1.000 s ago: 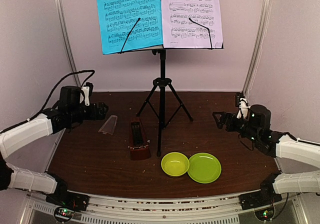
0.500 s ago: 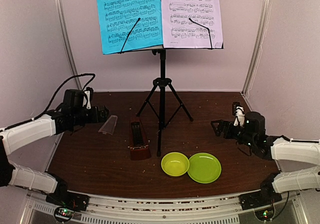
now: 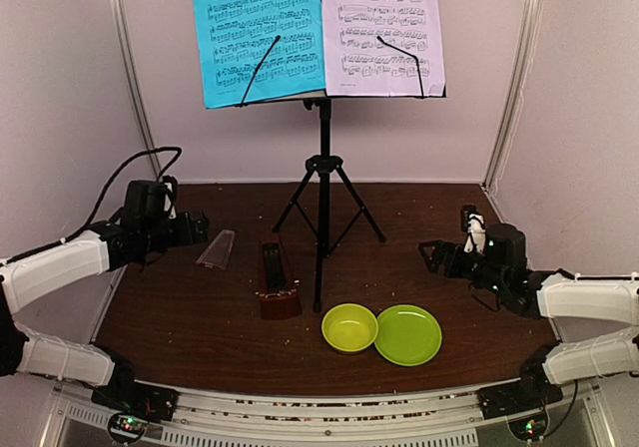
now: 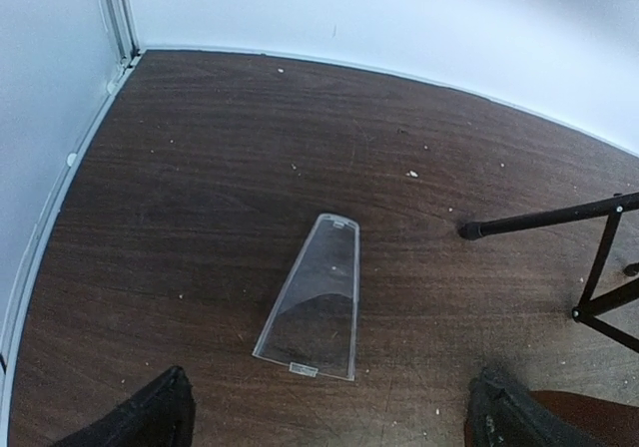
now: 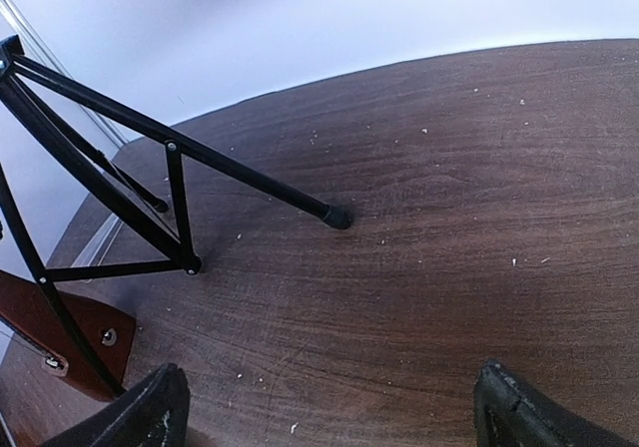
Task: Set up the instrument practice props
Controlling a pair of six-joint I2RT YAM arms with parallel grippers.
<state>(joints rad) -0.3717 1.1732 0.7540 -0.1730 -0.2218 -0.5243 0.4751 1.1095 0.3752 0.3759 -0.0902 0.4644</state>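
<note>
The left tool [image 4: 329, 415] hangs low over the desk [image 4: 180, 168], its fingers spread wide and empty. The clear cover [image 4: 312, 297] lies flat just ahead of them. The right tool [image 5: 334, 407] is just as wide and empty, above bare wood near a foot of the stand [image 5: 334, 216].

The cover is the likely next pick, and it is the risky one. It is thin, smooth and flat on the wood, so fingers closing on it may skid it away or ride over it and miss.

The metronome [image 3: 275, 282] sits uncovered just beside the stand's front leg. Pressing the cover on at an angle could topple it or push it against that leg. The stand [image 3: 323, 168] looks top-heavy, with the blue sheet [image 3: 260, 33] and the lilac sheet [image 3: 379, 28] held high by two thin wire arms. A knock to any leg from either tool could rock it, shake a sheet loose or tip it over.

The right tool is closest to a leg, so a careless sweep to its left is the main hazard there. The bowl [image 3: 349, 327] and plate [image 3: 407, 334] lie near the front and may be clipped by a low reach.
</note>
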